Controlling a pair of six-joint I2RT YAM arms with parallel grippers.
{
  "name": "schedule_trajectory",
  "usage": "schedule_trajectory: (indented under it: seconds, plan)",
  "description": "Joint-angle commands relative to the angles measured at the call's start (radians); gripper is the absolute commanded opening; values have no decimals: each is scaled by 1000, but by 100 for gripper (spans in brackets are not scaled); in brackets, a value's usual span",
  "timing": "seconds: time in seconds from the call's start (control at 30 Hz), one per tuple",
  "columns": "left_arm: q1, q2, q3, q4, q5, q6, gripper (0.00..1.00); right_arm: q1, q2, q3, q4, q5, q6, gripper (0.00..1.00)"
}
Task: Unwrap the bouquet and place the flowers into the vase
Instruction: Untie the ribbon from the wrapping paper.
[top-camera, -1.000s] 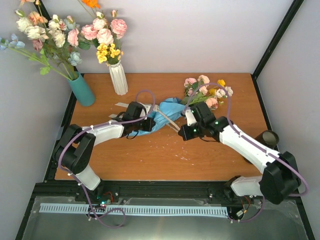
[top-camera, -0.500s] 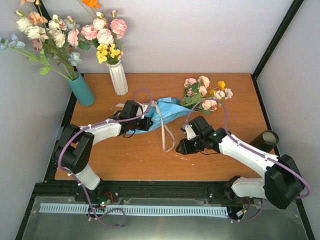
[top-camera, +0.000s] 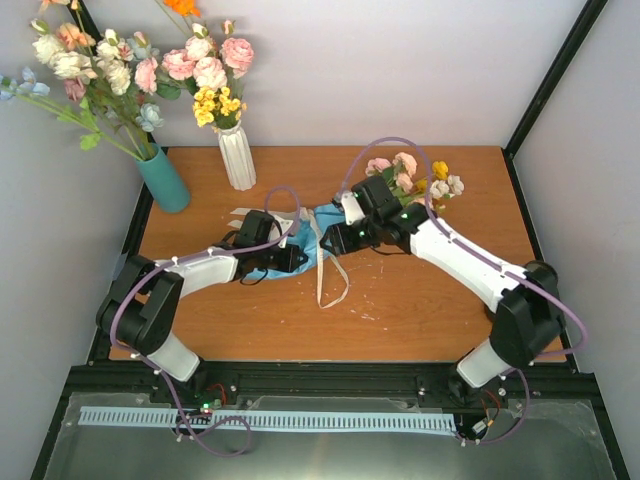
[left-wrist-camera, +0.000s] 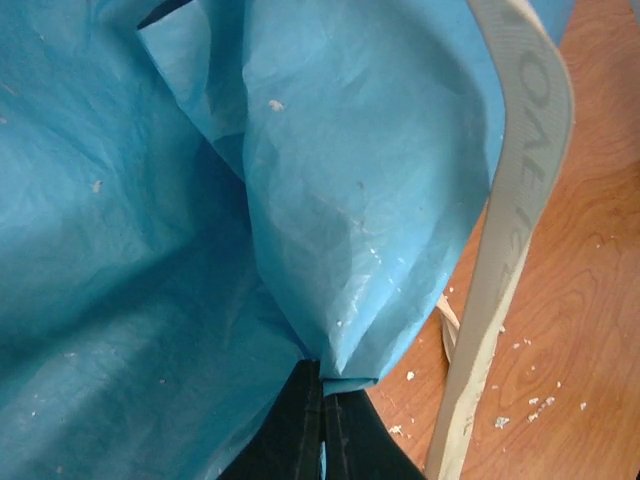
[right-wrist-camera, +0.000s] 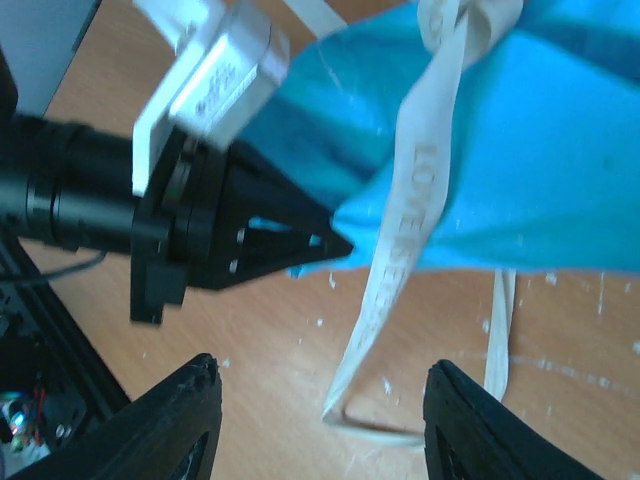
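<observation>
The bouquet (top-camera: 386, 167) lay on its side across the far middle of the table (top-camera: 420, 300). Its pink, cream and yellow flowers (top-camera: 440, 185) pointed to the far right and its crinkled blue paper (top-camera: 325, 213) to the left. A beige ribbon (top-camera: 319, 275) trailed from the paper towards the near edge and ended in a loose loop on the wood.

The left gripper (top-camera: 298, 257) sat low at the left end of the paper, its jaws pressed together on a fold of it. Its own camera showed the black fingers (left-wrist-camera: 300, 440) meeting on a pinched corner of the paper (left-wrist-camera: 200, 200). The ribbon (left-wrist-camera: 510, 230), printed with letters, ran down just to the right of them.

The right gripper (top-camera: 335, 237) hung over the paper, just right of the left gripper (right-wrist-camera: 255, 240), with its fingers (right-wrist-camera: 185, 420) spread apart and nothing gripped between them. In its camera the ribbon (right-wrist-camera: 410, 200) hung down across the paper (right-wrist-camera: 540, 170), and the ribbon's loop lay in the gap between the fingers. Whether the loop touched either finger could not be told.

At the far left stood a teal vase (top-camera: 165, 182) and, just to its right, a white vase (top-camera: 237, 157), each holding a larger bunch of blooms.
</observation>
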Motion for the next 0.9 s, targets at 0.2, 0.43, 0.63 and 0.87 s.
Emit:
schedule_trajectory:
  seconds: [0.2, 0.43, 0.63, 0.87]
  plan:
    - [4, -33, -22, 41, 51, -11, 0, 8, 281, 280, -44, 77, -81, 56]
    - [2, -28, -25, 48, 53, -9, 0, 10, 423, 390, -70, 120, -78, 55]
    - [2, -28, -27, 54, 56, -12, 0, 11, 470, 404, -62, 151, -88, 42]
    - [3, -32, -32, 52, 49, -14, 0, 13, 425, 374, -25, 143, -79, 5]
